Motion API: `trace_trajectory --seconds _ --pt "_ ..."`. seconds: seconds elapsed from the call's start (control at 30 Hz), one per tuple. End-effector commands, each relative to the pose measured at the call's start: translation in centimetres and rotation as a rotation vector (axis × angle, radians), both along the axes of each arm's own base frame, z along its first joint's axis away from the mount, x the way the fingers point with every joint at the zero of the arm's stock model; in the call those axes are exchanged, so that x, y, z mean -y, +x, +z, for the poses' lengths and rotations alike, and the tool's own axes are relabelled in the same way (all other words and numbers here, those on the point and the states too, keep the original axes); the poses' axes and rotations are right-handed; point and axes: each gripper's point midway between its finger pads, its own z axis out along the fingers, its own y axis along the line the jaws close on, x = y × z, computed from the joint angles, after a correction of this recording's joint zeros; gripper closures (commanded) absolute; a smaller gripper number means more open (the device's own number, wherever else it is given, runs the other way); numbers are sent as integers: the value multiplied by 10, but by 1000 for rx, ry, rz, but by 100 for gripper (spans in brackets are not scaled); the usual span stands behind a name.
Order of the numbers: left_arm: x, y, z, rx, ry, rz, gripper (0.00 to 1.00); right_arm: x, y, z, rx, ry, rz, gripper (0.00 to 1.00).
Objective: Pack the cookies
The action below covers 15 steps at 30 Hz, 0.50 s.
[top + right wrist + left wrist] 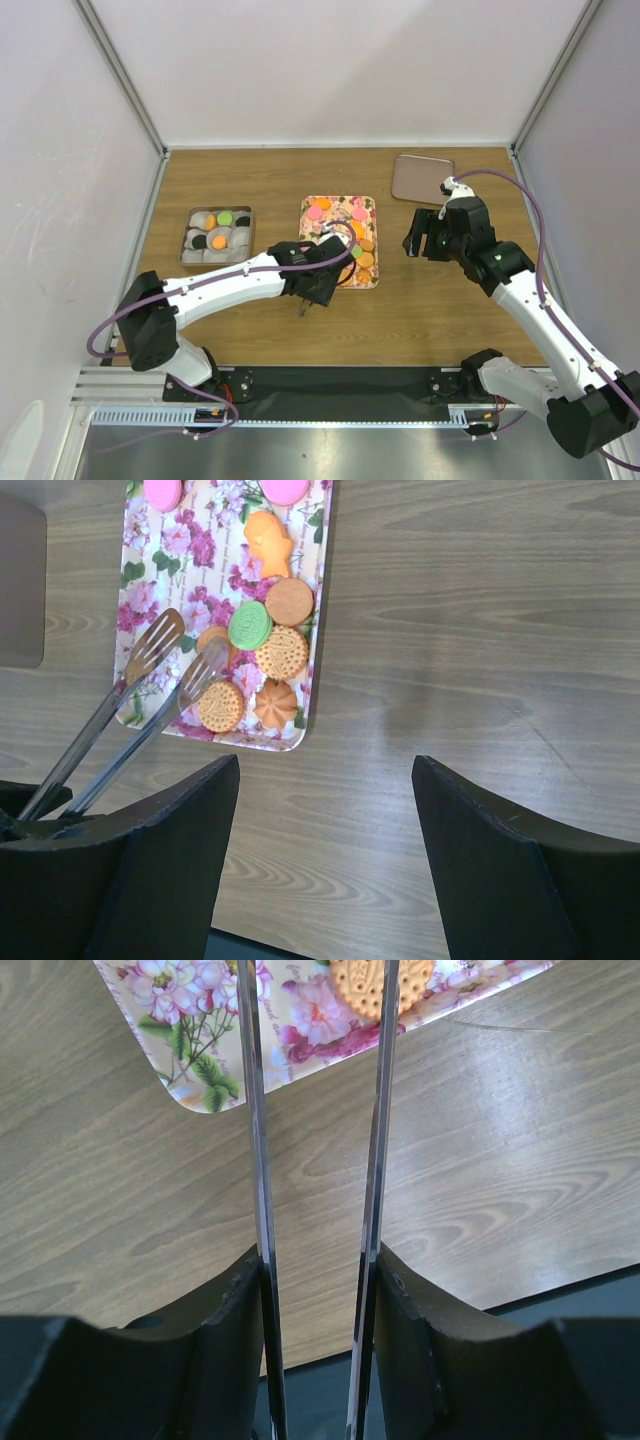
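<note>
Several cookies [362, 255] in orange, green and pink lie on a flower-printed tray [318, 235]; from the right wrist a green one [250, 626] sits among biscuit-coloured ones. My left gripper [318, 280] is shut on metal tongs [258, 1160], whose two blades run between its fingers toward the tray [200, 1020] and an orange cookie [375, 985]. The tongs' slotted tips [150, 695] stand apart over the tray's near left part, holding nothing. My right gripper [425, 240] hangs open over bare wood right of the tray, nothing between its fingers [170, 860].
A metal tin [185, 240] at the left holds white paper cups with orange, green and black cookies. A brown flat lid [422, 178] lies at the back right. White walls enclose the table on three sides.
</note>
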Motion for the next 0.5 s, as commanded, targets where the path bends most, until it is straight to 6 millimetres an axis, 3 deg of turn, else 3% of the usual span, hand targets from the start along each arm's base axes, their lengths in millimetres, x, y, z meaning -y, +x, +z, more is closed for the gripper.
trace_trajectory --seconds 0.0,0.2,0.47 --pt "12 7 8 43 -32 11 53 2 4 19 55 12 -10 23" --pt "21 5 4 39 -39 -13 50 2 3 20 57 15 -7 23" --pt "15 9 -6 40 19 6 50 4 2 20 61 10 -5 23"
